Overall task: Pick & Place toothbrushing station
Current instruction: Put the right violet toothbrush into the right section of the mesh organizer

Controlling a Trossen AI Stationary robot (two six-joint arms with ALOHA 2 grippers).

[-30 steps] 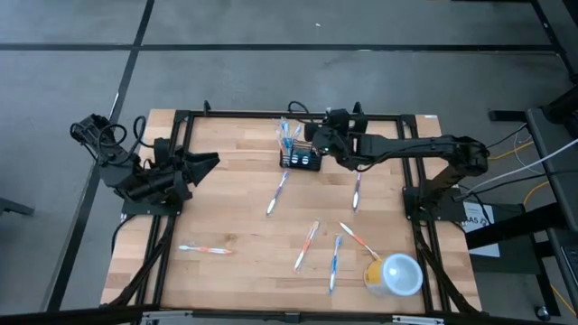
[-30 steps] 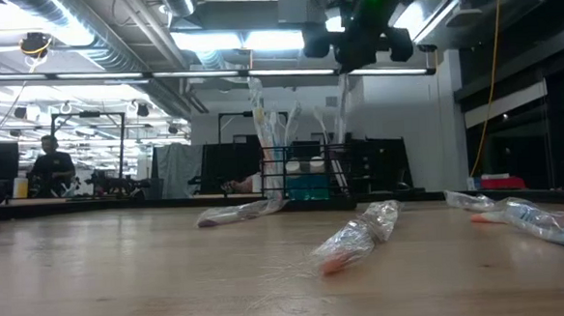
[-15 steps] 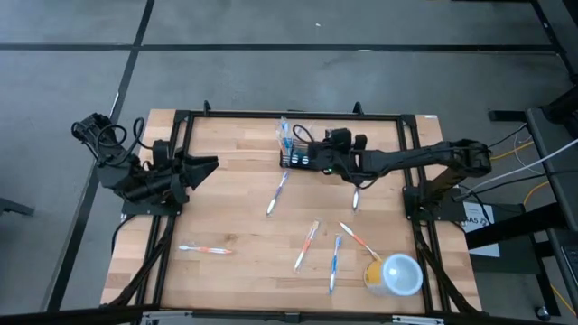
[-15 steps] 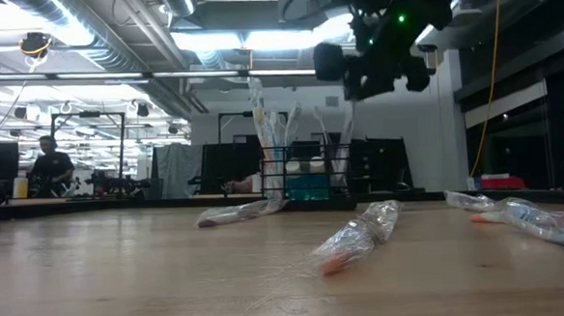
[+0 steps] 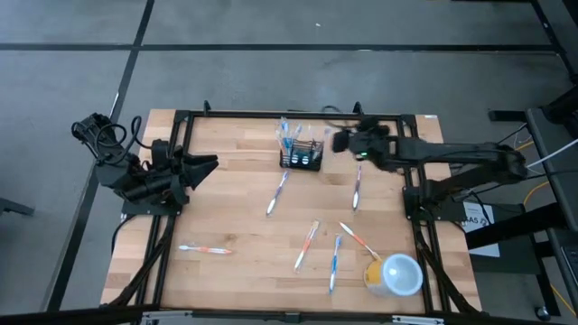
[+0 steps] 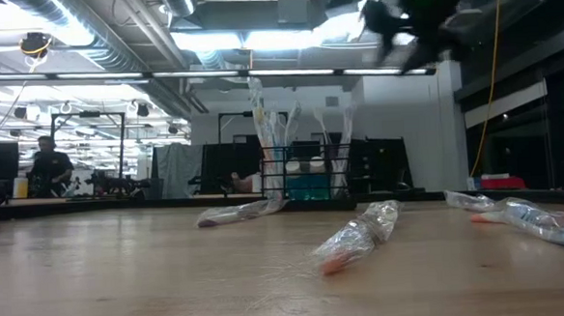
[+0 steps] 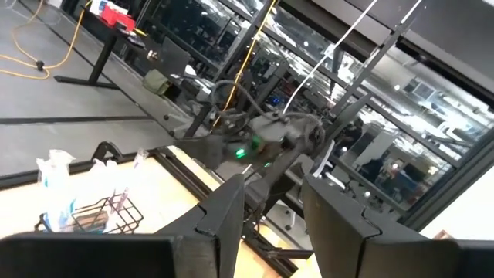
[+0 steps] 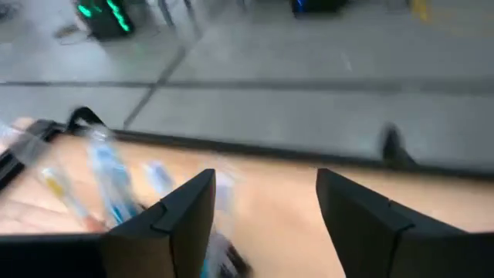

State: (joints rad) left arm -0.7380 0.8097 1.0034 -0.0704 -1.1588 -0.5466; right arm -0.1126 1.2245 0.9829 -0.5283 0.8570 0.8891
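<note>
While the left gripper (image 5: 209,162) sits parked with fingers partly apart at the table's left edge, the right gripper (image 5: 339,142) hangs partly open and empty just beside the black mesh holder (image 5: 301,158) near the far edge.

The wooden worktop (image 5: 235,226) carried the black mesh holder (image 5: 301,159) near its far edge. Wrapped toothbrushes (image 5: 277,193) lay scattered across it. A white cup (image 5: 395,274) sat at one near corner.
</note>
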